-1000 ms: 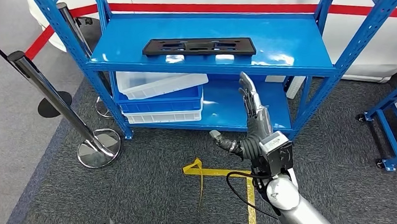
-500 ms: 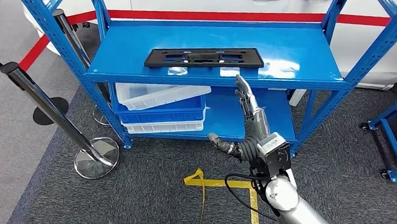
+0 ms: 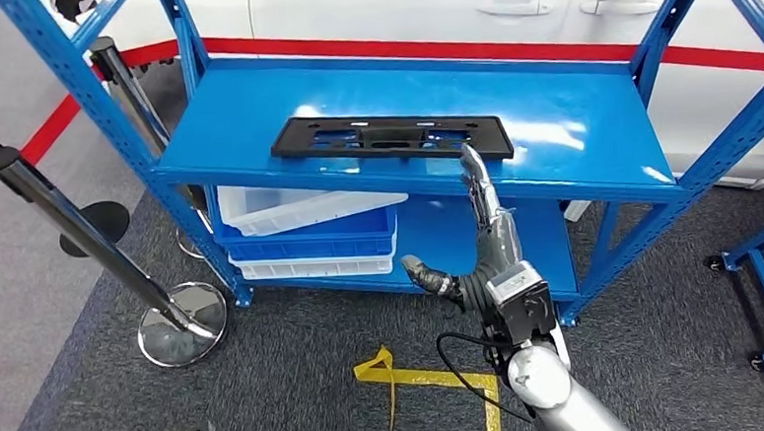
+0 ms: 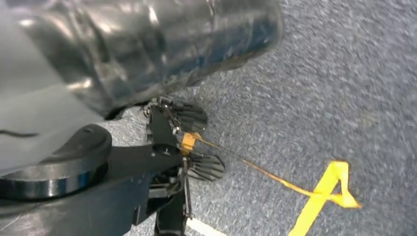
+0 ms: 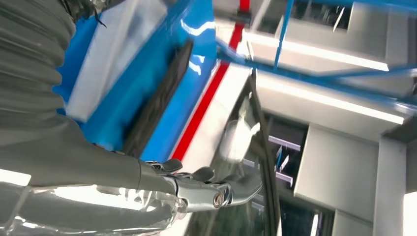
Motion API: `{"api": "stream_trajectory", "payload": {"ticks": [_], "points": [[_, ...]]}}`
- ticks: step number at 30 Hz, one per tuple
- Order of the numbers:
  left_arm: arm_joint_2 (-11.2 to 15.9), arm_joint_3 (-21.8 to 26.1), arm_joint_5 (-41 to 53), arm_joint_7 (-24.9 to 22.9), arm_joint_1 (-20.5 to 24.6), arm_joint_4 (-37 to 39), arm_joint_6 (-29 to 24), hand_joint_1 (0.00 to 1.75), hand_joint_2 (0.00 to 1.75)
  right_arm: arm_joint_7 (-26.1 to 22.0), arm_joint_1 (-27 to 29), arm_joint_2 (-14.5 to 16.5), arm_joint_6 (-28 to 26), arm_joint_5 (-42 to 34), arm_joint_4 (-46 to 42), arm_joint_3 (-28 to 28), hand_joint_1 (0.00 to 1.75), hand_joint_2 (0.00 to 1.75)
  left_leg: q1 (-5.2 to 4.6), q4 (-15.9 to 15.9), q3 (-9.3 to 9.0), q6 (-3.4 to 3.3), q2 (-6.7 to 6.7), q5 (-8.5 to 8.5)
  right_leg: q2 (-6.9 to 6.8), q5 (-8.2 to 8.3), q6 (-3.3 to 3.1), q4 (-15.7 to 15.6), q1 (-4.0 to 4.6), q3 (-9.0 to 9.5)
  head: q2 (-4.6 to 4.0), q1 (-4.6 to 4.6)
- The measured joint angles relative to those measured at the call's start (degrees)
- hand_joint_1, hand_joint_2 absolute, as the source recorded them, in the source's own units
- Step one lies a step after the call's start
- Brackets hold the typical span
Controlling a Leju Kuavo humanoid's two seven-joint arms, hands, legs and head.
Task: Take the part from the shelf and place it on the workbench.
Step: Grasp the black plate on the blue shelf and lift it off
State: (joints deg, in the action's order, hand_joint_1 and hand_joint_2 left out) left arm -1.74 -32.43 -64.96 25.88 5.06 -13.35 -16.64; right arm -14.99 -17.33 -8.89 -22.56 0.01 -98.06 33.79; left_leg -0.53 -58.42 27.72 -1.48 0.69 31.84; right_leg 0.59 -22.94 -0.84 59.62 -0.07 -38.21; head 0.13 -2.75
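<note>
the black part [image 3: 391, 138] is lying flat on the blue shelf [image 3: 571, 136], top level near the front edge. the right hand [image 3: 483, 235] is raised in front of it, fingers straight, thumb stuck out sideways, holding nothing, fingertips just short of the part.

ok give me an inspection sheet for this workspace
surface: blue shelf, top level bare apart from the part
job's things: black part lies flat near the front edge of the top level
clutter: bins stacked on the lower level
hands: right hand open, fingers raised just before the part; left hand cannot tell
cables: black cable loops by the right wrist
surroundings: carpet, yellow tape, stanchion, white car behind
</note>
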Motion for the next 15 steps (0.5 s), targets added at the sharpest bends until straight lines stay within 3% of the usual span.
{"api": "stream_trajectory", "payload": {"ticks": [2, 5, 7, 9, 10, 12, 15], "points": [[0.1, -0.2, 0.1, 0.0, 0.2, 0.0, 0.0, 0.0, 0.0, 0.1, -0.7, 0.4, -0.4, 0.8, 0.2, 0.2, 0.0, 1.75, 0.12, -2.6, 0.99, 0.56, -0.09, 0.85, -0.03, -0.61, -0.48, -0.4, -0.13, 1.31, 0.0, -0.15], [0.1, -0.6, 0.2, 0.0, 0.2, 0.0, 0.1, 0.0, 0.0, 0.2, -1.4, 0.8, -0.3, 1.4, 0.7, 0.8, 0.0, 1.75, 0.48, -11.9, 7.22, 1.34, -0.19, 3.88, -0.13, -1.96, -0.85, -0.5, -0.02, 2.85, 0.0, -0.26], [0.1, -1.0, 0.6, -0.3, 0.1, 0.0, 0.1, 0.0, 0.0, 1.0, -1.9, 1.1, -0.7, 3.5, 1.3, 1.3, 0.0, 1.75, 0.61, -13.8, 10.39, 1.61, -0.22, 4.13, -0.06, -3.05, -0.84, -0.5, 0.05, 4.12, 0.0, -0.27], [0.1, -1.2, 1.3, -0.9, 0.1, 0.0, 0.1, 0.0, 0.0, 2.2, -3.3, 1.4, -1.1, 7.1, 2.3, 2.2, 0.0, 1.75, 0.67, -9.1, 10.52, 1.49, -0.25, -0.24, 0.05, -4.27, -0.72, -0.5, 0.06, 5.8, 0.0, -0.27], [0.1, -1.3, 1.6, -1.3, 0.2, 0.0, 0.1, 0.0, 0.0, 2.6, -4.3, 1.7, -1.2, 8.9, 3.1, 2.9, 0.0, 1.75, 0.65, -5.9, 10.01, 1.27, -0.26, -3.34, 0.08, -4.88, -0.59, -0.6, 0.03, 6.5, 0.0, -0.22], [0.2, -1.9, 2.3, -2.1, 0.6, 0.0, 0.0, 0.0, 0.0, 3.2, -6.7, 2.4, -0.7, 11.5, 5.2, 4.6, 0.0, 1.75, 0.21, -1.6, 9.42, 0.59, -0.33, -7.17, 0.18, -5.64, -0.16, -0.7, -0.07, 7.32, 0.0, -0.07], [0.3, -2.8, 3.1, -3.3, 1.3, 0.0, -0.1, 0.0, 0.0, 3.7, -9.7, 3.8, -0.1, 14.3, 8.8, 6.9, 0.0, 1.75, -0.28, -0.4, 9.18, -0.43, -0.29, -7.98, 0.13, -6.49, 0.84, -0.6, -0.36, 7.54, 0.0, 0.11]]}}
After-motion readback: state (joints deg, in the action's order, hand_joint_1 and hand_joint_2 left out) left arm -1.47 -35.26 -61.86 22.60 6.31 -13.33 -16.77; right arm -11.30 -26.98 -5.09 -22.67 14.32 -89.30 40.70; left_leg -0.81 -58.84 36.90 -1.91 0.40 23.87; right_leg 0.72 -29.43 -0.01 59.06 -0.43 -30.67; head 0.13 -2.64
